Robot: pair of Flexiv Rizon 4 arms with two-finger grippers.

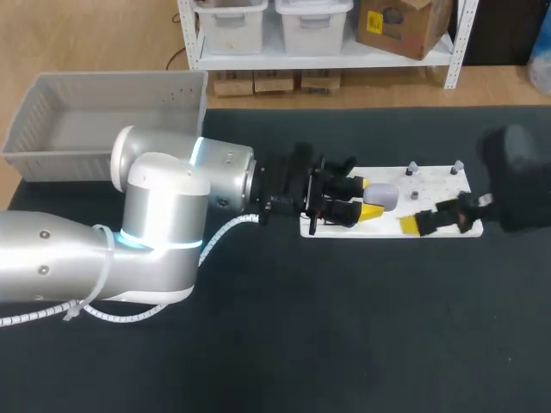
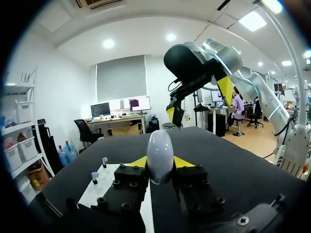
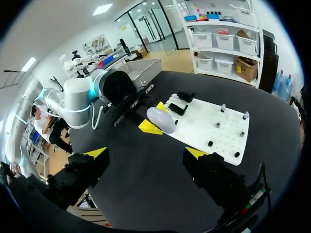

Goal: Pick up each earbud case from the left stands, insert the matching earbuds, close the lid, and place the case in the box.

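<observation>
The task looks barely begun: the left gripper pinches a white earbud case over the white board at 3 o'clock, the right gripper hangs with jaws spread wide, and no case lies in the grey box at 10 o'clock.

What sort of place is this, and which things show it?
Probably a robotics lab bench: a left arm and right arm are over a black table, the left gripper holds a white case over a stand board, and a grey box sits at its corner.
</observation>
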